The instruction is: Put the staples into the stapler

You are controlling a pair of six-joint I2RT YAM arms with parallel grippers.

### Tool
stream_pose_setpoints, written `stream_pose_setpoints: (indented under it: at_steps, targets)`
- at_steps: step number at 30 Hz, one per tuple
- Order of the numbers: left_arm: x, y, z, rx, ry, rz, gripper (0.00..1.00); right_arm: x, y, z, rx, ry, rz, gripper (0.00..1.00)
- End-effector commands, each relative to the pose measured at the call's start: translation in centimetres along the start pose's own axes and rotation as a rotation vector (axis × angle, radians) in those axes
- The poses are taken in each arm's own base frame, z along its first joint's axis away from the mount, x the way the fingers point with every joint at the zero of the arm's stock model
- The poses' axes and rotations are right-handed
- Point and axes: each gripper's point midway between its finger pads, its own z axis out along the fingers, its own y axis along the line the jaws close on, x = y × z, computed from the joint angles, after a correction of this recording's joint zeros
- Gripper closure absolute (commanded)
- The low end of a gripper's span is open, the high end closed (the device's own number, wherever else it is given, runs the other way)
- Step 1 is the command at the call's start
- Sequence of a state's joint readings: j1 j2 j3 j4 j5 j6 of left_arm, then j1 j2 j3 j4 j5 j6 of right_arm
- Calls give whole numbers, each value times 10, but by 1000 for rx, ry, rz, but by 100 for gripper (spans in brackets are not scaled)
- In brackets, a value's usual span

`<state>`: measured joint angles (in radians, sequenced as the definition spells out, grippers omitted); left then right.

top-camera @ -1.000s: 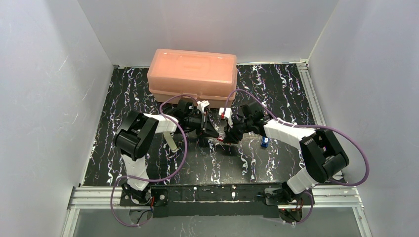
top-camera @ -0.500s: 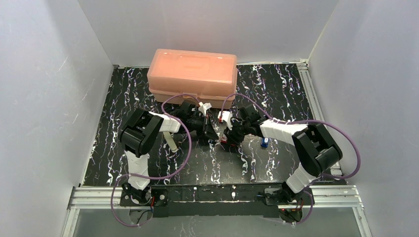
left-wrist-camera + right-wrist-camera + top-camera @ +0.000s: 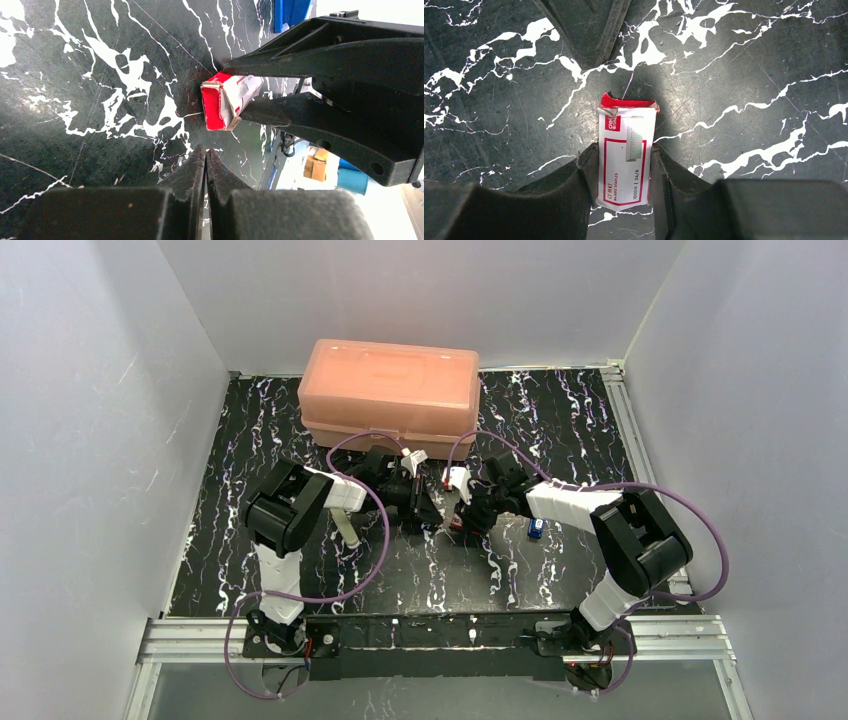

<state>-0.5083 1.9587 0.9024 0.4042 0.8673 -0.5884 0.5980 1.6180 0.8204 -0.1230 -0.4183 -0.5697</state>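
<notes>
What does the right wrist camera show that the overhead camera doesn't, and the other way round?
Only the right wrist view: the print on the staples box, its torn red end, and the right gripper pinching its sides. Only the overhead view: the peach plastic case at the back, a small blue object, and the whole left arm and right arm. Both: the black marbled table and the shut left gripper pointing at the box.
</notes>
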Motion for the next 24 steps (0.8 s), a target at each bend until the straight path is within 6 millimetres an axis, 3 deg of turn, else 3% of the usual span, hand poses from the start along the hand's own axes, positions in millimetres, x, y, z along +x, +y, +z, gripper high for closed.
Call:
stream_pose_setpoints:
  at_steps: [1,5,9,14,19,24]
  targets:
    - [7,9,4,-13,11,-55,76,-14,14,-7,-60,-74,-57,72]
    - [7,7,8,2,14,-56,62,-17,19,-7,-86,-90,-58,72]
    - [9,5,12,5,19,-55,57,-20,24,-6,-104,-112,-66,72]
    - [14,7,15,1,31,-58,59,-23,21,-6,-93,-123,-61,73]
    - [20,10,15,3,41,-64,69,-25,20,-6,-85,-132,-59,73]
    - [22,9,15,10,45,-67,70,-27,19,-7,-77,-140,-52,73]
